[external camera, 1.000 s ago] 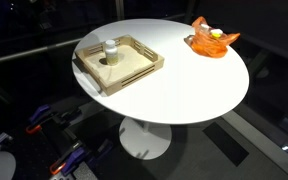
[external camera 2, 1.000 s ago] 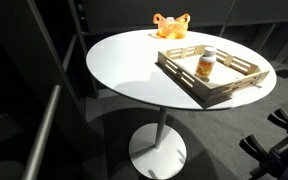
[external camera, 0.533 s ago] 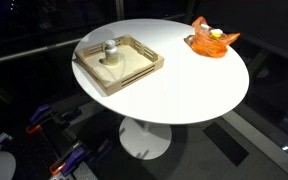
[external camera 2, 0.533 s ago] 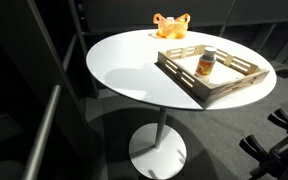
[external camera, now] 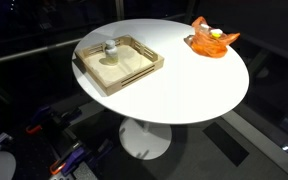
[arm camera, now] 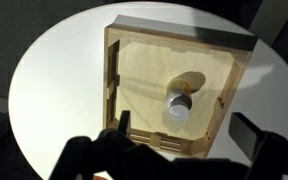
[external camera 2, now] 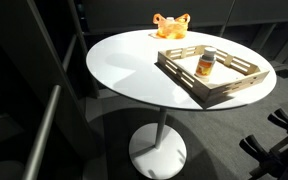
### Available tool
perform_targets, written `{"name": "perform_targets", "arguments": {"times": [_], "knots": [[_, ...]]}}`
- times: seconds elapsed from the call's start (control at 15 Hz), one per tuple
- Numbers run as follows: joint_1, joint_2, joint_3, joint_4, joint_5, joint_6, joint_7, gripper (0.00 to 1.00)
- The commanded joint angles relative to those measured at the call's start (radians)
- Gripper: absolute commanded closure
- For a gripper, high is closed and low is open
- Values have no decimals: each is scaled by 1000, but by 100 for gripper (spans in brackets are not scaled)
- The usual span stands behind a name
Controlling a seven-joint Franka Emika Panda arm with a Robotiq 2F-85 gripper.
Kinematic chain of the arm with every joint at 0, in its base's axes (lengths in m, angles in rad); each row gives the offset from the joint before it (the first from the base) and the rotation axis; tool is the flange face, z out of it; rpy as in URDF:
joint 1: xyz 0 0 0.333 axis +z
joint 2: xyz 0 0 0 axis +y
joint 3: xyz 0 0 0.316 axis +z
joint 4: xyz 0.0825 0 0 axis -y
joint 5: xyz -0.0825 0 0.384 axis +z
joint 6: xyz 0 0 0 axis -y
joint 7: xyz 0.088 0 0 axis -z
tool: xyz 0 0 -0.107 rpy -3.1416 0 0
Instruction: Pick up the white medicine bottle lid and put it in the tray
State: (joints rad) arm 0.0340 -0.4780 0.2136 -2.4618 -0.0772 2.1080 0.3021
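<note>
The white medicine bottle lid shows as a pale round disc on top of a small bottle that stands upright inside the tray, just ahead of my claw and roughly in line with the gap between its fingers; whether the lid is fastened or only resting there I cannot tell. My claw hangs above the near wall of the tray with its dark fingers spread wide apart and nothing between them, touching neither lid, bottle nor wood. The bottle, which wears an orange label in an exterior view, stands near the middle of the tray, throwing a soft shadow across the tan floor away from the claw. The tray, with slotted raised walls, lies flat beneath and ahead of me on a round white table, close to the table's edge in both exterior views. An orange crinkled plastic bag with yellow contents sits near the rim of the same table, well apart from the tray and from my claw.
</note>
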Motion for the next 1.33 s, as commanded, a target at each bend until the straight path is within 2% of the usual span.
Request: {"name": "perform_targets", "arguments": {"times": [0.0, 0.33, 0.4, 0.47, 0.53, 0.87, 1.27], "knots": [[5, 152, -41, 133, 32, -17, -26, 0], [21, 294, -71, 262, 99, -49, -48, 0], [18, 305, -63, 278, 73, -72, -28, 0], [20, 300, -59, 282, 53, -84, -23, 0], [20, 282, -66, 231, 67, -33, -18, 0], [26, 305, -67, 260, 66, -50, -15, 0], [18, 359, -85, 233, 65, 35, -17, 0]]}}
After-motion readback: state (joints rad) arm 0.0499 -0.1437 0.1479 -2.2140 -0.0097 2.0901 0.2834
